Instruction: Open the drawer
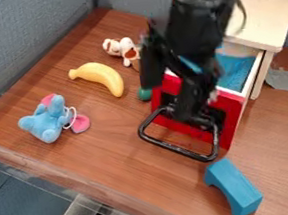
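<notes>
Hanging at the black handle (173, 148), the pincer (191, 112) is partly hiding the open drawer (229, 112); whether it's clamped, I cannot tell.

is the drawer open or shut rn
Open. The drawer juts out from the wooden cabinet, with its red front standing away from the cabinet and its blue inside showing between them.

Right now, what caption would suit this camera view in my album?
A black robot arm over an open, red-fronted drawer, with a yellow banana lying nearby.
</notes>
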You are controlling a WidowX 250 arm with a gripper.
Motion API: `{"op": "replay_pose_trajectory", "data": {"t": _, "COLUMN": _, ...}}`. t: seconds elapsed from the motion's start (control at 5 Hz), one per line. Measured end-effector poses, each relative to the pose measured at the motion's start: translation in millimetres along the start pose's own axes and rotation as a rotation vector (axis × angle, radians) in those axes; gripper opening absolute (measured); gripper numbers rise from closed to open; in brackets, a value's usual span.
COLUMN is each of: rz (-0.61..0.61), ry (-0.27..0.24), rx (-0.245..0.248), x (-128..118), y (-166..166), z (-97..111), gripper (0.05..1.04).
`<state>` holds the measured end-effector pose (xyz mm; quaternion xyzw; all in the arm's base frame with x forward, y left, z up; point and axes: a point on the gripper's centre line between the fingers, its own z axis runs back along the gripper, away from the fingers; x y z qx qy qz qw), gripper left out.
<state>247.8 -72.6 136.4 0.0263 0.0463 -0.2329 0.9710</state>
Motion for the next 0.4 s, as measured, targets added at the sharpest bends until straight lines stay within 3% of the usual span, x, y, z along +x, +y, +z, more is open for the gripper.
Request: {"op": "replay_pose_trajectory", "data": {"t": 0.4, "rz": 0.273, "ry": 0.092, "rx": 0.026, "x": -23.2, "y": 11.5, "z": 8.3, "gripper": 0.999}}
